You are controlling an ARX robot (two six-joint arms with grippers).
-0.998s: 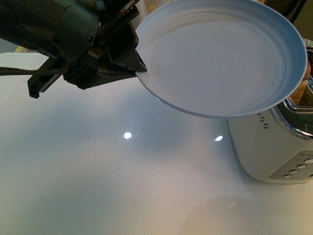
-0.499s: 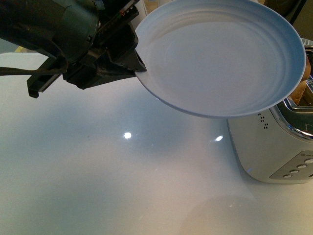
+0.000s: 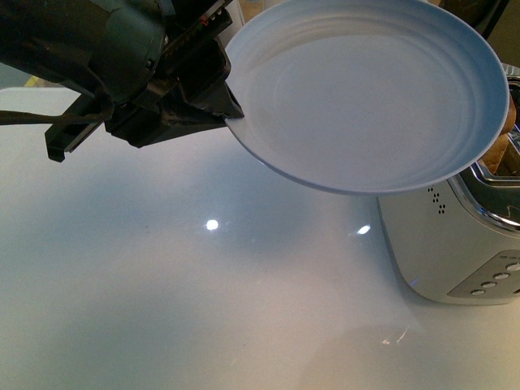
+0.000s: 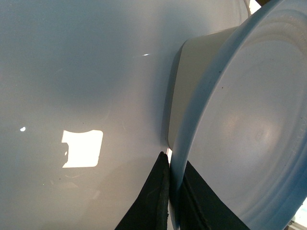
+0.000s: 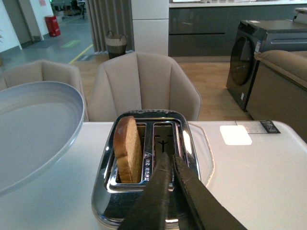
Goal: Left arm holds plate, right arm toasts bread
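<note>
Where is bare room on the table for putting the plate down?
The white table is bare in front of and left of the toaster, below the plate held by the left hand. It is crowded at the toaster on the right.

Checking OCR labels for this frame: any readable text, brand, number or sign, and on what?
No words or numbers are readable.
On the toaster, between its slots: a small dark pictogram, no letters.
On the toaster's buttons: markings too blurred.
On a dark sticker on the table: too small to read.
On the plate and bread: none.
</note>
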